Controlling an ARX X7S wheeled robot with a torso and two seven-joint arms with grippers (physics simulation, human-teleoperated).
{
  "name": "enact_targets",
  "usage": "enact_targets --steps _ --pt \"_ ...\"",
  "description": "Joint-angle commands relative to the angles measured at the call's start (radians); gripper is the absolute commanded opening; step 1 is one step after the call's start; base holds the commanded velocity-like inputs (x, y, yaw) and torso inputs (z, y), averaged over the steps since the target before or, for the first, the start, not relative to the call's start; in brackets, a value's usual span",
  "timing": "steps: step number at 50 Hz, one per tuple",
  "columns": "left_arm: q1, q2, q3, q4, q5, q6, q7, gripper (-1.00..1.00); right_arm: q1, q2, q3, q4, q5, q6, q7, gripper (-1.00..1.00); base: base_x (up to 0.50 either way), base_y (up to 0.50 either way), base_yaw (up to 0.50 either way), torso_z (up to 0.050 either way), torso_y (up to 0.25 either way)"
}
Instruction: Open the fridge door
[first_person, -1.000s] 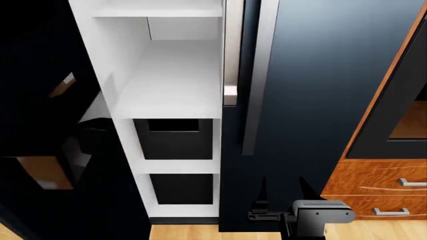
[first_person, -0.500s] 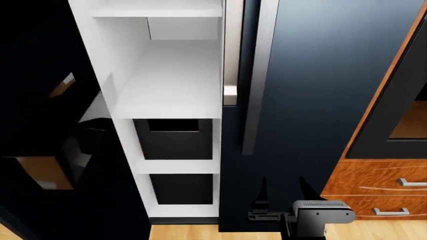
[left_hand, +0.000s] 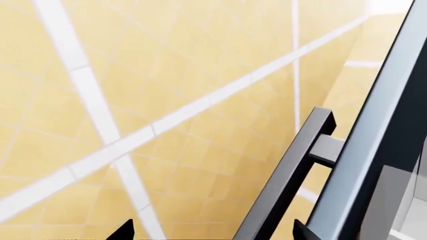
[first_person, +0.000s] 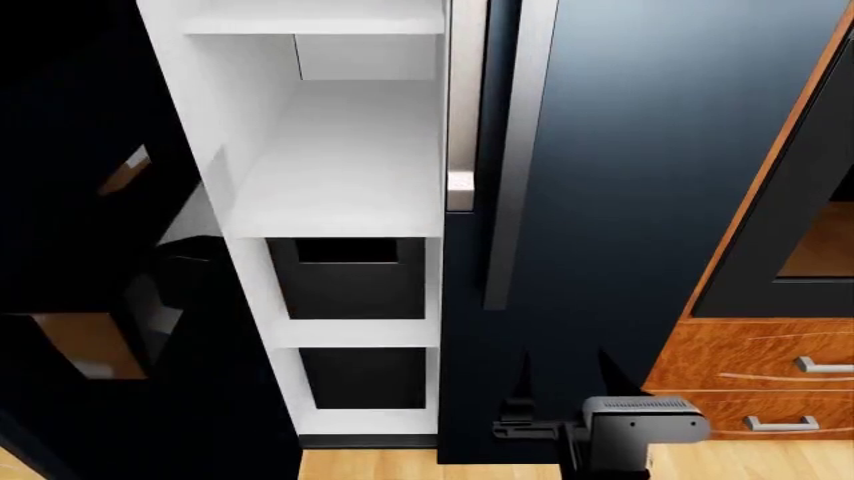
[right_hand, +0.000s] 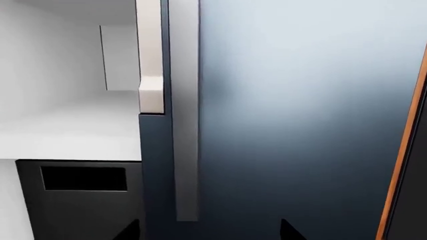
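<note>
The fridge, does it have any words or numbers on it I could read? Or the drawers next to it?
None: the fridge door, its silver handle, the white shelves and the wooden drawers show no words, numbers or brand marks in any view.

No text, label, brand or number can be read on any surface in view.

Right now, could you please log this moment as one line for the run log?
fridge: left door swung open, shelves visible | right hand: open, low before shut right door | left hand: open, by handle
</note>
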Motion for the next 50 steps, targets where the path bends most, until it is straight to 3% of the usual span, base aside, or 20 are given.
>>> enact_targets --steps 1,20,50 --pt "0.008 0.018 -0.023 0.006 -0.010 -0.029 -0.002 1.00 0.033 0.016 -0.021 -0.124 0.005 0.099 0.009 1.00 0.00 0.00 0.00 0.000 0.000" --pt "0.105 -0.040 -0.045 0.006 -0.009 0.069 -0.002 1.00 0.238 0.043 -0.010 -0.273 0.080 0.341 0.004 1.00 0.00 0.00 0.00 0.000 0.000" --pt "0.070 -0.001 -0.017 0.006 -0.006 0.016 -0.001 1.00 0.464 0.018 -0.006 -0.347 0.161 0.585 0.042 1.00 0.00 0.00 0.00 0.000 0.000"
